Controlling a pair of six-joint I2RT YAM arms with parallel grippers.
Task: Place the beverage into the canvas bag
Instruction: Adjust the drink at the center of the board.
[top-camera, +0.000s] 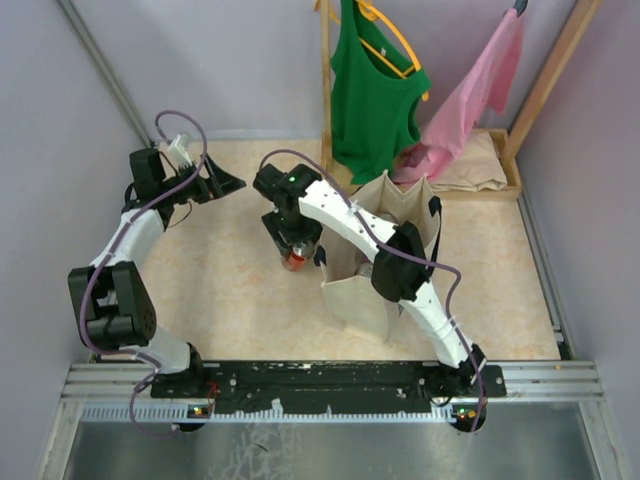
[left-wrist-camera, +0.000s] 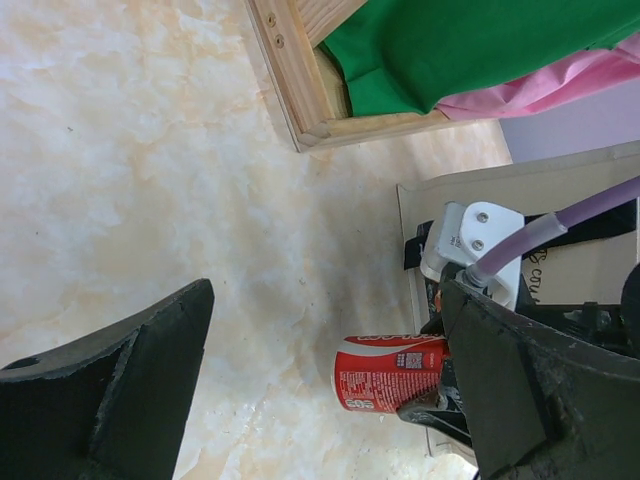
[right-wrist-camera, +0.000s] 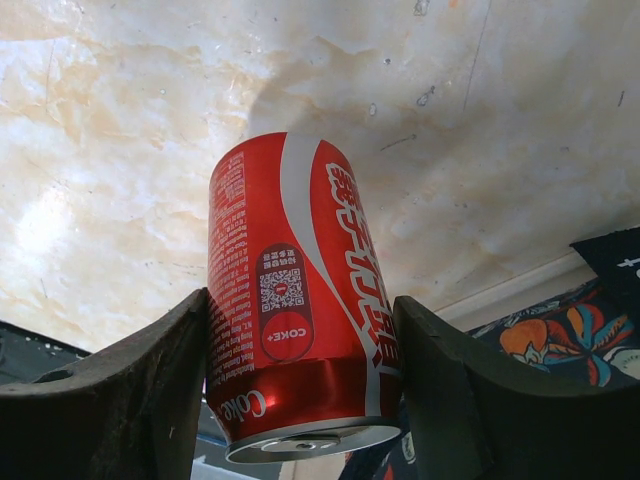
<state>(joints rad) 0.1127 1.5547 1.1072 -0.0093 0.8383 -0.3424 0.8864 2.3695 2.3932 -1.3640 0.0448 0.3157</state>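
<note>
The beverage is a red Coke can (top-camera: 293, 258) (right-wrist-camera: 295, 290) (left-wrist-camera: 385, 372). My right gripper (top-camera: 293, 243) (right-wrist-camera: 302, 305) is shut on it, one black finger pressed on each side. The can hangs just left of the canvas bag (top-camera: 355, 300), over the table, with its shadow on the surface behind it. The cream bag stands upright and open at the top, and my right arm partly covers it. In the left wrist view, a beige side of the canvas bag (left-wrist-camera: 520, 195) shows at the right. My left gripper (top-camera: 225, 183) (left-wrist-camera: 328, 290) is open and holds nothing, at the back left, well apart from the can.
A wooden clothes rack (top-camera: 325, 90) stands at the back with a green tank top (top-camera: 375, 90) and a pink garment (top-camera: 470, 95) hanging over its wooden base (top-camera: 505, 165) (left-wrist-camera: 300, 90). Grey walls close in the left and right sides.
</note>
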